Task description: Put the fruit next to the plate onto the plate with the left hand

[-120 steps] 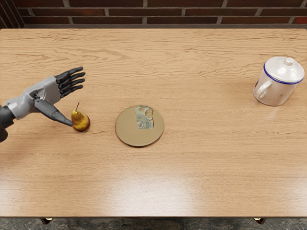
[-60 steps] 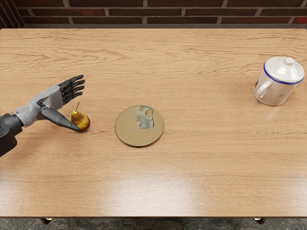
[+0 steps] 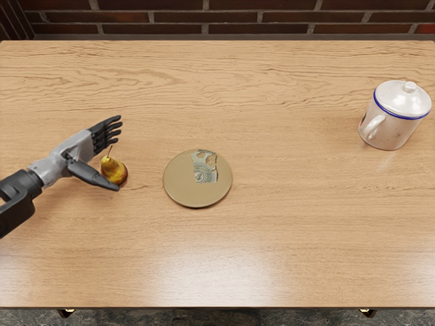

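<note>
Presently, the small yellow-red pear [image 3: 114, 171] stands upright, stem up, on the light wooden surface [image 3: 272, 238], toward its left edge. It is just left of the round tan plate [image 3: 182, 190] and not touching it. The grey left hand [image 3: 81, 149] enters from the left edge, spread wide and holding nothing. Its black fingers [image 3: 107, 129] extend behind the pear, and the thumb [image 3: 95, 178] reaches across the pear's near side. Contact with the fruit cannot be confirmed. A white lidded mug with a blue rim [image 3: 394, 114] stands near the right edge.
</note>
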